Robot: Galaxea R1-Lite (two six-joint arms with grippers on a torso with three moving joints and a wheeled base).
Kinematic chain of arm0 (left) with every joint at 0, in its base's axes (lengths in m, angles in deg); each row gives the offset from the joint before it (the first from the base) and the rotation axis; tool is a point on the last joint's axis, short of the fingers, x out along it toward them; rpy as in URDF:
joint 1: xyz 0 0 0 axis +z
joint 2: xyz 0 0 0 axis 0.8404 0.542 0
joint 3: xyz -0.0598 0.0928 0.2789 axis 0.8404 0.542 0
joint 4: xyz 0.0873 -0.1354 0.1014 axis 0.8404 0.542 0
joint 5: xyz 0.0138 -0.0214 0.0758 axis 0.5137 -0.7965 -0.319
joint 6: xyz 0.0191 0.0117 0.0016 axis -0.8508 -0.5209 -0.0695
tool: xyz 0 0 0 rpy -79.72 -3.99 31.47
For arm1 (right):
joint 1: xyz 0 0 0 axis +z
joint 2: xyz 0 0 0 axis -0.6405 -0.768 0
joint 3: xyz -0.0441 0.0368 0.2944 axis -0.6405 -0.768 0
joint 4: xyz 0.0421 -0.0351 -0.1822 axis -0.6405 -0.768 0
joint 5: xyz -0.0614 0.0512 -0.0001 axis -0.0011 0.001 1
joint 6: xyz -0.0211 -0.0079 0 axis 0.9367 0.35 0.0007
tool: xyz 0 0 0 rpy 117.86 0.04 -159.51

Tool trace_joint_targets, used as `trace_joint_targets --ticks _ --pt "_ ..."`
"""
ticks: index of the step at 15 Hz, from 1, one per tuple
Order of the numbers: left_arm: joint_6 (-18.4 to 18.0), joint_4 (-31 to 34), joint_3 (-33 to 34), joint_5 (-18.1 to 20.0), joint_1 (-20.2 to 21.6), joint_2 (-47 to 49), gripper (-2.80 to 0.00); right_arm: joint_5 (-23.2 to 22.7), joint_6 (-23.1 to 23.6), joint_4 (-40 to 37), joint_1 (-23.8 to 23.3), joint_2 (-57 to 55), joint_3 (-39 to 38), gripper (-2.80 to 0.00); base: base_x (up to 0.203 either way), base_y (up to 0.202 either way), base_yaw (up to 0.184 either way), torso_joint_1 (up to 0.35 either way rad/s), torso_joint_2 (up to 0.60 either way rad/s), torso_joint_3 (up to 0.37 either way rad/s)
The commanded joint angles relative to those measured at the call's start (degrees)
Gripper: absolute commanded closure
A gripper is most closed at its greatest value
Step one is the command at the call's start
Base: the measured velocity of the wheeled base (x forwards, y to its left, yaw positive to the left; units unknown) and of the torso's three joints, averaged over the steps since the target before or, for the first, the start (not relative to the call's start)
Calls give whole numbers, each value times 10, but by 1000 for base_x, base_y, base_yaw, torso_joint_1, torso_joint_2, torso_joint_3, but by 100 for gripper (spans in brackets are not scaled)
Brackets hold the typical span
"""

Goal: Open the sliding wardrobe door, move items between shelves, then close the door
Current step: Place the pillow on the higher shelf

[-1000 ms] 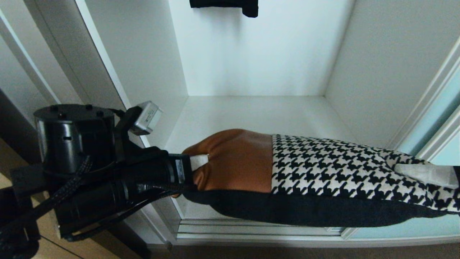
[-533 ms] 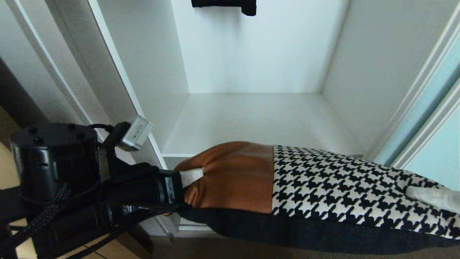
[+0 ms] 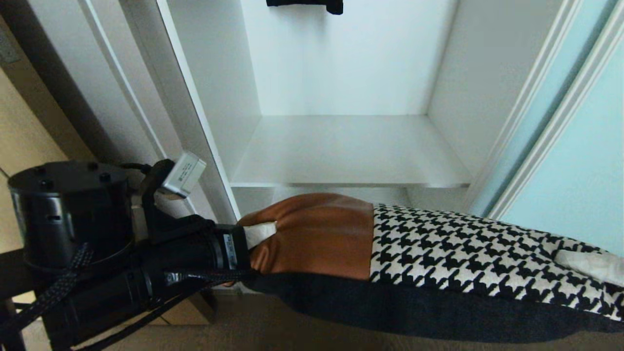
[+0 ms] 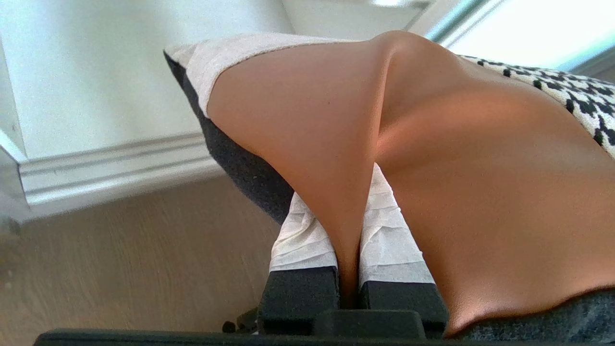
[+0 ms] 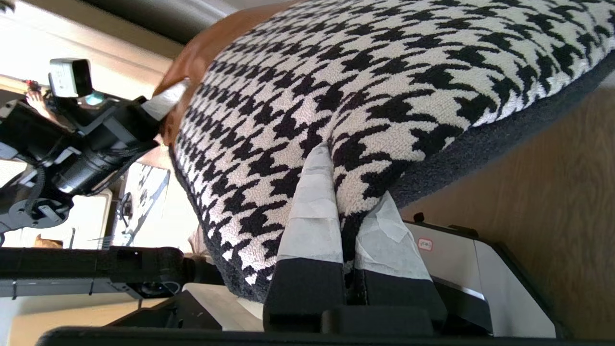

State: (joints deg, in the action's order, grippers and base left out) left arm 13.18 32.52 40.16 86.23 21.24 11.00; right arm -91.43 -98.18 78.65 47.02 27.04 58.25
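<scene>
Gripping the cushion (image 3: 429, 253) at both ends: left gripper (image 4: 348, 226) pinches a fold of the rust-brown patch, right gripper (image 5: 348, 211) is clamped on the houndstooth edge. Cushion hangs level between them, in front of the open wardrobe, below the front edge of the white shelf (image 3: 351, 151), above wood floor (image 4: 134, 259). Aqua sliding door (image 3: 575, 161) is off to the right.

head high; wrists close; all share cushion (image 3: 438, 253)
</scene>
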Motion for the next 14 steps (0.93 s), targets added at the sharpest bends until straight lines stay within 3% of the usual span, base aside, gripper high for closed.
trace_joint_targets --ticks 1,8,14 --pt "2 -2 1 0 1 3 0 -2 -2 0 0 -5 3 0 -193 0 -4 2 4 7" --pt "1 -18 -1 0 1 17 0 -3 -1 2 -1 -15 2 0 -176 0 1 1 5 0" --pt "0 -20 11 -2 2 27 0 -2 -1 3 -1 -19 1 0 0 0 0 0 0 0"
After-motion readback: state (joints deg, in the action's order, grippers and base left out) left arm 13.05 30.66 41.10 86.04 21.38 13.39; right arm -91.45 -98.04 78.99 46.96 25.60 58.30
